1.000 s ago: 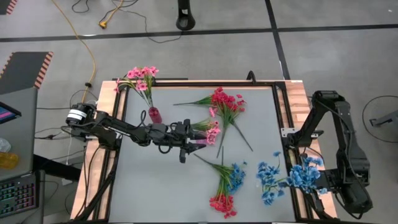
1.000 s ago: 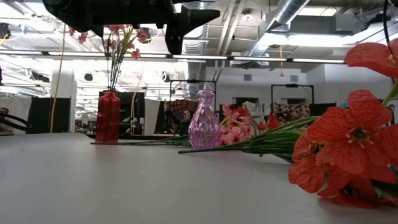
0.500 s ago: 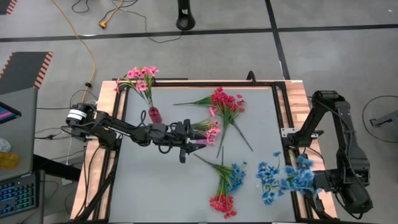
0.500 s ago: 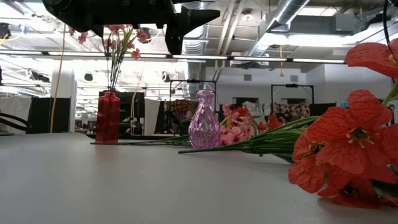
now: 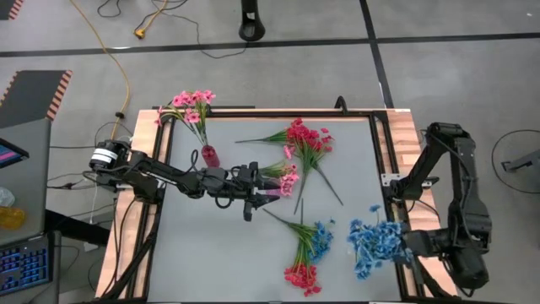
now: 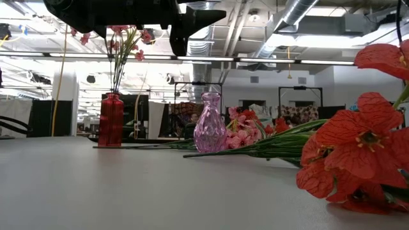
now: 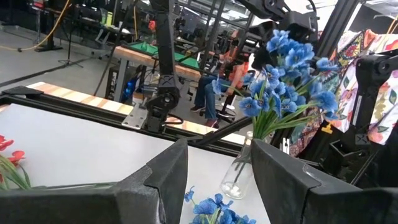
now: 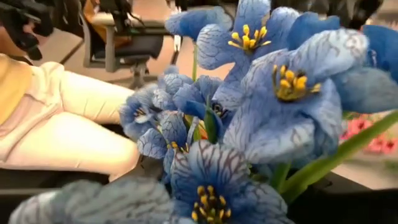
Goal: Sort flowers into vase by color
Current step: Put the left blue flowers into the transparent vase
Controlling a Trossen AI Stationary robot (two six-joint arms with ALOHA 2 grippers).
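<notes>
Blue flowers [image 5: 378,241] bunch at the table's right part. In the left wrist view they stand with their stems in a clear vase [image 7: 239,177]. They fill the right wrist view [image 8: 249,93], and my right gripper [image 5: 413,247] is right beside them. My left gripper [image 5: 268,194] hangs level and open over the table's middle, with nothing between its fingers [image 7: 219,149]. A pink sprig [image 5: 287,179] lies next to it. A red vase [image 5: 209,156] holds pink flowers [image 5: 191,105]. A lilac vase [image 6: 209,122] stands below the left arm.
Red sprigs [image 5: 305,139] lie at the far middle of the table. A red and blue bunch [image 5: 305,253] lies near the front edge, with red blossoms close to the low camera [image 6: 358,147]. Black rails frame the table. A seated person [image 8: 62,124] shows beyond it.
My right arm has shifted slightly left at the table's right edge. The blue blossoms beside it have moved from over the right rail to join the blue bunch on the table's right part.
</notes>
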